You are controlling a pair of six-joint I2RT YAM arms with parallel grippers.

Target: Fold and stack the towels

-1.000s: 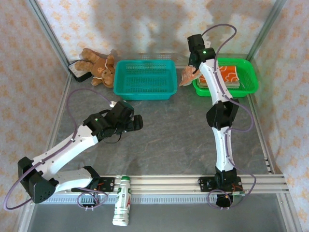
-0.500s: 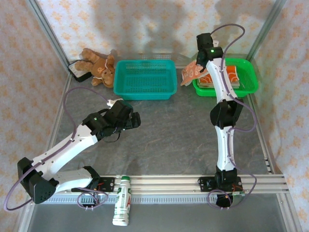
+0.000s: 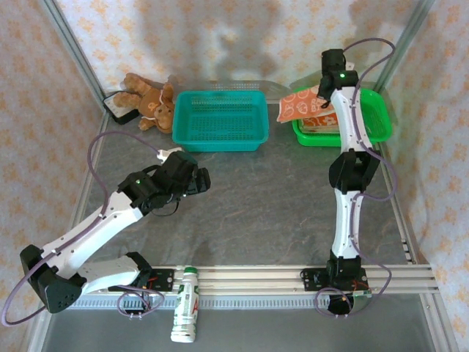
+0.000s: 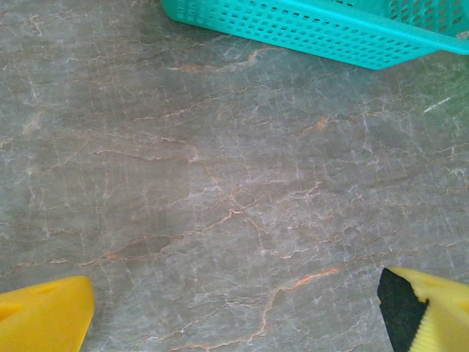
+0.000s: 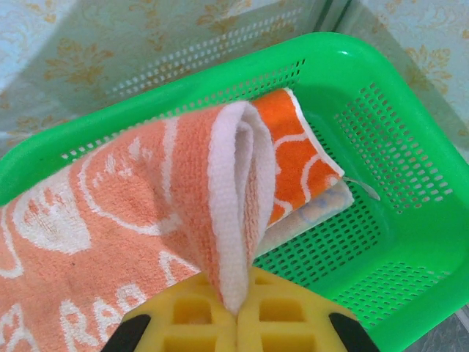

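- Right end effector (image 5: 236, 317) is clamped shut on a bunched fold of the orange towel (image 5: 139, 198). The rest hangs off to the left, over the rim of the green basket (image 5: 381, 242) at the far right corner of the counter (image 3: 271, 213).
- More towels (image 5: 304, 158) lie stacked in that basket, under the raised one.
- Left end effector (image 4: 234, 315) is wide open w/ nothing in it, above bare counter left of middle, just short of the teal basket (image 4: 308, 29) at the far edge.
- Handling, my read: thin terry, v. light, fully limp. It'll droop and swing, w/ no shape of its own. Nap is grippy, not fragile.
- Take hold at a corner or hem, not mid-cloth, so it hangs flat for folding. With this bunched grip, expect a crumpled lay-down.
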